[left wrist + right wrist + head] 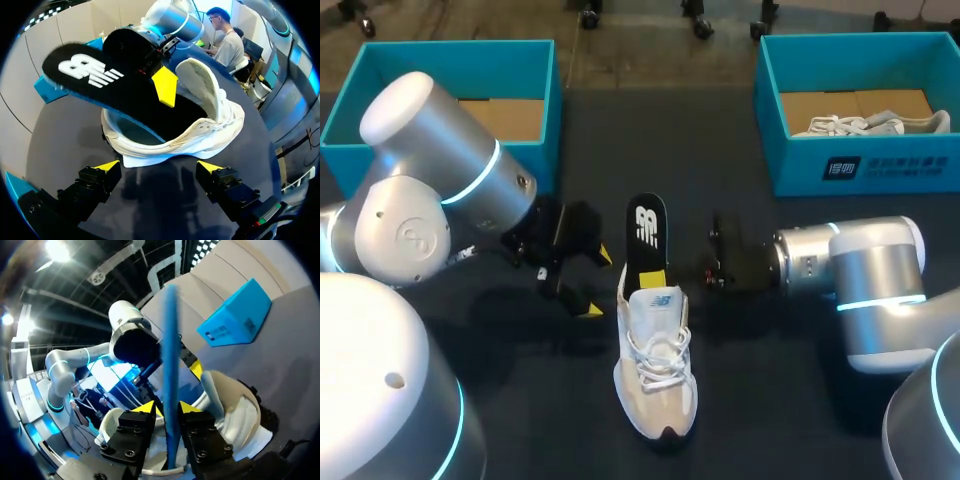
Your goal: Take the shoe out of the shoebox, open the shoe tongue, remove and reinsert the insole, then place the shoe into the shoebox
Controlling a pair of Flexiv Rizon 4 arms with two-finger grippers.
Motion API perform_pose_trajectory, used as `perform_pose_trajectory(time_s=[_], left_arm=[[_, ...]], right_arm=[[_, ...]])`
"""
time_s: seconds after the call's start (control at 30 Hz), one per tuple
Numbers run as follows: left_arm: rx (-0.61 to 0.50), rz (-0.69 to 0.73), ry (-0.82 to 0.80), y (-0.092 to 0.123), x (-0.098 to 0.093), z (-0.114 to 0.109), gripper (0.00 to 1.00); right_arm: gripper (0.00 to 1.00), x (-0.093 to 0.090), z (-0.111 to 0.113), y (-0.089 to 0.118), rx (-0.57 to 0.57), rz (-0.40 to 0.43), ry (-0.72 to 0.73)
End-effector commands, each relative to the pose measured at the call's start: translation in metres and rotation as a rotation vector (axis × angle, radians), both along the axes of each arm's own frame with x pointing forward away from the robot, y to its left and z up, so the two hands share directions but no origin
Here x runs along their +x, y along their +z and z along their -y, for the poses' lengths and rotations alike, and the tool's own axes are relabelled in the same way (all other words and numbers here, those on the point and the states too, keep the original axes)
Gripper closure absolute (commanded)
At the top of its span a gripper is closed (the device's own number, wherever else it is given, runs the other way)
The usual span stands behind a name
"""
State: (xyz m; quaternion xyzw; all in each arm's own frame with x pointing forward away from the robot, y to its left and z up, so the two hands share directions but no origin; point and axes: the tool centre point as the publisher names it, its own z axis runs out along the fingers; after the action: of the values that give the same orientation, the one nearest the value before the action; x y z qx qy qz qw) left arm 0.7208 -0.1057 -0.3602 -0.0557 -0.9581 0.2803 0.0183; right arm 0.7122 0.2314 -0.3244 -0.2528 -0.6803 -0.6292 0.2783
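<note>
Shoe [657,375] upright on table [770,340], toe toward robot. Right claw [167,407] pinching insole [647,232] edgewise; insole half out of shoe. Left claw [159,166] spread, just beside shoe.

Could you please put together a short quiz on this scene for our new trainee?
1. True or false: the insole lies fully inside the white shoe.
2. Whose fingers are closed on the insole? A) left gripper B) right gripper C) neither
3. Fill in: the second shoe lies in the shoebox on the robot's ____ side.
Key: 1 false, most of it sticks up out of the shoe; 2 B, the left gripper is open beside the shoe; 3 right.
</note>
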Motion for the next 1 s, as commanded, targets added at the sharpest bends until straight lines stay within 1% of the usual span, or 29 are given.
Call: perform_pose_trajectory(time_s=[0.03, 0.1, 0.23, 0.33, 0.4, 0.47, 0.5, 0.6, 0.7, 0.8, 1.0], left_arm=[[0.000, 0.002, 0.001, -0.001, -0.001, 0.000, 0.00], [0.000, 0.002, 0.001, -0.001, -0.001, 0.000, 0.00], [0.000, 0.002, 0.001, -0.001, -0.001, 0.000, 0.00], [0.000, 0.002, 0.001, -0.001, -0.001, 0.000, 0.00], [0.000, 0.002, 0.001, -0.001, -0.001, 0.000, 0.00], [0.000, 0.002, 0.001, -0.001, -0.001, 0.000, 0.00], [0.000, 0.002, 0.001, -0.001, -0.001, 0.000, 0.00], [0.000, 0.002, 0.001, -0.001, -0.001, 0.000, 0.00], [0.000, 0.002, 0.001, -0.001, -0.001, 0.000, 0.00], [0.000, 0.002, 0.001, -0.001, -0.001, 0.000, 0.00], [0.000, 0.002, 0.001, -0.001, -0.001, 0.000, 0.00]], right_arm=[[0.69, 0.001, 0.000, 0.014, -0.016, 0.023, -0.002], [0.68, 0.004, 0.000, 0.017, -0.008, 0.033, -0.009], [0.74, 0.014, 0.002, 0.019, 0.036, 0.048, -0.031], [0.73, 0.018, 0.000, 0.021, 0.050, 0.061, -0.047], [0.77, 0.020, -0.001, 0.021, 0.054, 0.059, -0.056], [0.95, 0.023, -0.003, 0.021, 0.059, 0.054, -0.056], [1.00, 0.024, -0.004, 0.020, 0.053, 0.042, -0.062], [1.00, 0.025, -0.005, 0.015, 0.053, 0.024, -0.061], [1.00, 0.023, -0.005, 0.009, 0.043, 0.000, -0.058], [1.00, 0.016, -0.004, 0.003, 0.034, -0.027, -0.062], [1.00, -0.003, 0.002, -0.010, 0.030, -0.097, -0.105]])
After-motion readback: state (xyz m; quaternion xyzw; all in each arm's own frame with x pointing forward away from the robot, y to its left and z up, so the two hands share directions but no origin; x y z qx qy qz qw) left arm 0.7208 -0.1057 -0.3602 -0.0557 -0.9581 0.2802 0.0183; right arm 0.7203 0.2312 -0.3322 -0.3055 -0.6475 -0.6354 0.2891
